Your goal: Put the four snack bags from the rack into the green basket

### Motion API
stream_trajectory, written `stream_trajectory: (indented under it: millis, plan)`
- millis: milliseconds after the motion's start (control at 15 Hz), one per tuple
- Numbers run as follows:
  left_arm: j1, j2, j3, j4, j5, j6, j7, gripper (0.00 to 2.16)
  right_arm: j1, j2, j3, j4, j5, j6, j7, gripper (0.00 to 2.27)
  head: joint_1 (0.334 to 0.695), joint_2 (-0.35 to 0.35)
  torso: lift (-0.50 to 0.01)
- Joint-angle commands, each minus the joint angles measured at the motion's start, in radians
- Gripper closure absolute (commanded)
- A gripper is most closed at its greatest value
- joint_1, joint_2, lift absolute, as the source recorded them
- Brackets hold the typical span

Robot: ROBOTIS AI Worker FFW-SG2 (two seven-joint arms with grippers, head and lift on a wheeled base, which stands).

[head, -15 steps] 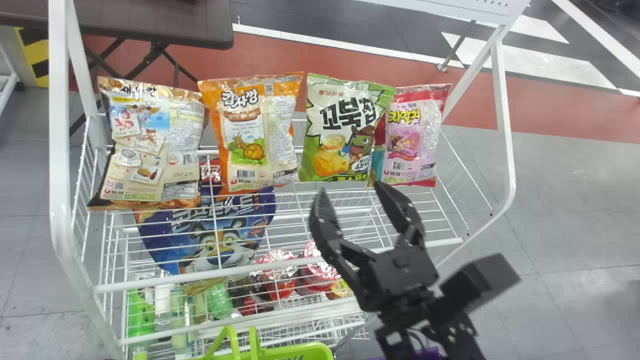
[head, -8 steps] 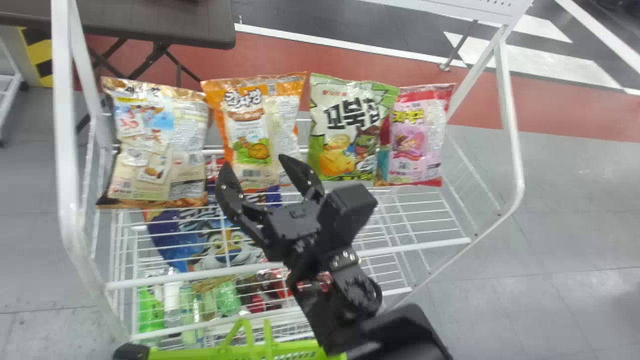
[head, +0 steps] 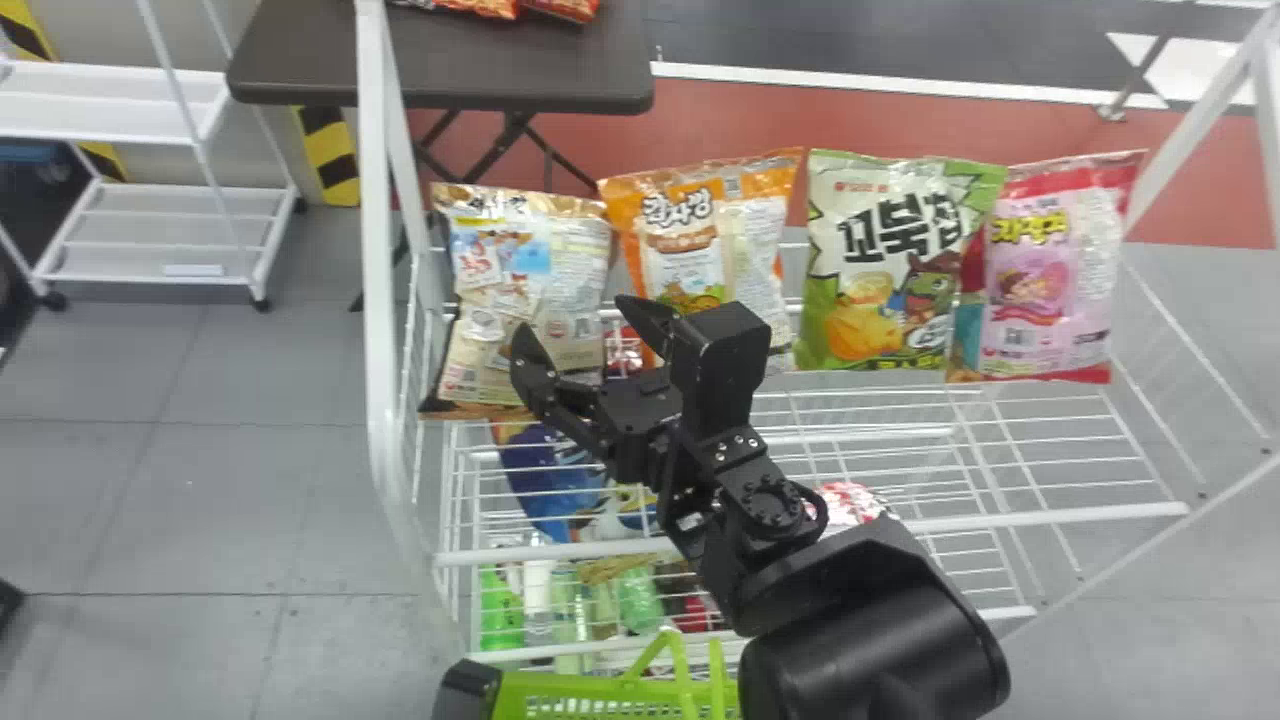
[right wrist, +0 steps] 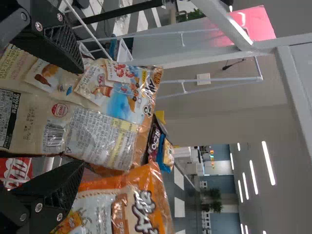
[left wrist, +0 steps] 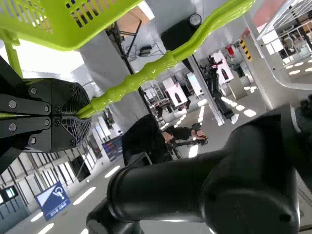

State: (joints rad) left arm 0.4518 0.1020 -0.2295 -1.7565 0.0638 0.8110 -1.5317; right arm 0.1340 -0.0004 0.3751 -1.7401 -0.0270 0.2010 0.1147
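Apparently, the work is at its beginning: the beige bag [head: 575, 250], the orange bag [head: 745, 255], the green bag [head: 875, 285] and the pink bag [head: 1040, 275] are all on the white rack [head: 1000, 517], standing in one row. So, by my judgement, all four transfers are left to do. The green basket [head: 600, 686] is below, at the near side of the rack, and its inside I cannot judge well.

The right hand [head: 578, 319] is spread and holds nothing. It is in front of the lower part of the beige bag, near the orange one; if it touches, I cannot tell. The left hand [left wrist: 80, 114] is pinching the basket's handle [left wrist: 146, 75].

About the writing: each bag has large Korean letters near its top. On the green bag they are black and the boldest, above a cartoon animal; on the pink bag they are yellow. The beige bag carries small pictures, a panel of fine print and a barcode [right wrist: 52, 137].

Probably the beige bag is the next one to take. The fingers should close on this bag only, because the orange neighbour is close and could be caught too.
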Motion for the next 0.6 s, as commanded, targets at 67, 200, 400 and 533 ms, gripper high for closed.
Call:
stream_trajectory:
  millis: [67, 200, 400, 533]
  plan:
    - [-0.004, 0.011, 0.004, 0.019, 0.014, -0.023, -0.002, 2.13, -0.071, 0.001, 0.015, 0.108, -0.014, -0.033, 0.045, 0.18, 0.695, -0.02, -0.006]
    - [-0.012, 0.021, 0.007, 0.042, 0.031, -0.048, -0.008, 2.13, -0.122, 0.001, 0.025, 0.179, -0.002, -0.039, 0.079, 0.51, 0.695, 0.004, -0.006]
    - [-0.015, 0.036, 0.029, 0.048, 0.054, -0.078, -0.016, 2.13, -0.142, 0.001, 0.031, 0.24, 0.009, -0.186, 0.152, 1.86, 0.695, 0.033, -0.006]
    - [-0.022, 0.041, 0.032, 0.058, 0.059, -0.085, -0.016, 2.13, -0.122, 0.001, 0.039, 0.232, 0.012, -0.223, 0.178, 1.93, 0.695, 0.072, -0.006]
